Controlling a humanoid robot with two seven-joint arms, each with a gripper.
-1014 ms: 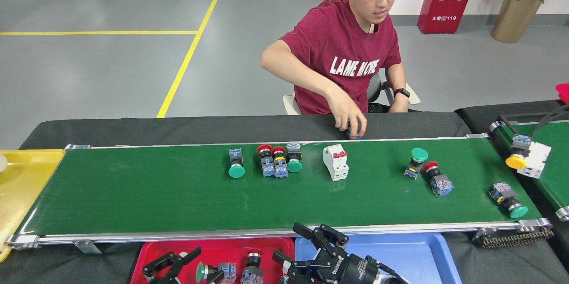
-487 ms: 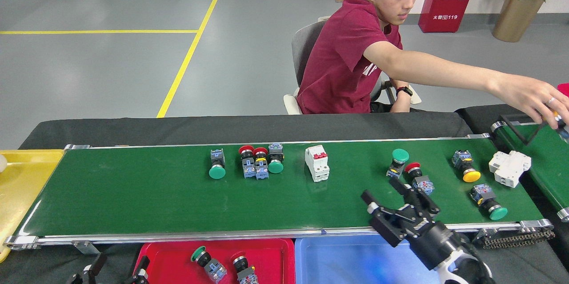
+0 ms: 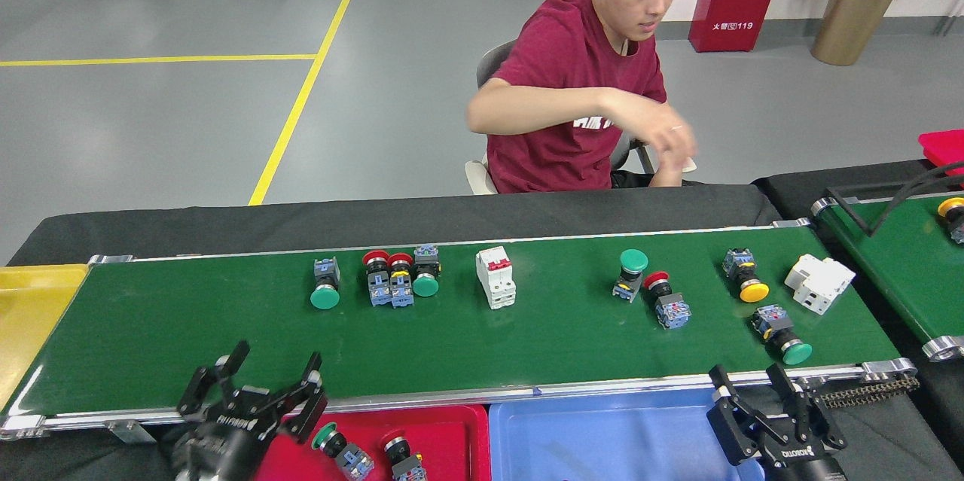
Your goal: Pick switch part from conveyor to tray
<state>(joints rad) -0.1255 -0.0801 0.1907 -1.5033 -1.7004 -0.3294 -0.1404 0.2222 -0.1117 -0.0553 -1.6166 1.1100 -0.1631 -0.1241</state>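
The long dark-green conveyor [image 3: 188, 345] carries several switch parts: a green push-button [image 3: 325, 285], a cluster of red and green buttons [image 3: 399, 279], a white breaker [image 3: 495, 277], a green [image 3: 629, 273] and a red button [image 3: 666, 300], a yellow button [image 3: 745, 275], a second white breaker [image 3: 819, 282] and a green button [image 3: 783, 334]. My left gripper [image 3: 260, 382] is open at the belt's near edge, left of centre, empty. My right gripper [image 3: 749, 383] is open below the belt's right end, empty. The red tray [image 3: 452, 439] holds two buttons [image 3: 343, 449]. The blue tray [image 3: 602, 439] holds nothing.
A person in a red shirt [image 3: 572, 82] sits behind the belt with a hand raised. A yellow tray [image 3: 30, 315] lies at the left end. A shorter angled green belt [image 3: 904, 263] stands at the right, with a yellow button [image 3: 953, 208] on it.
All parts have drifted left along the belt. My right gripper pulled back from over the belt to below its near edge. My left gripper rose to the belt's near edge. The person's arm withdrew.
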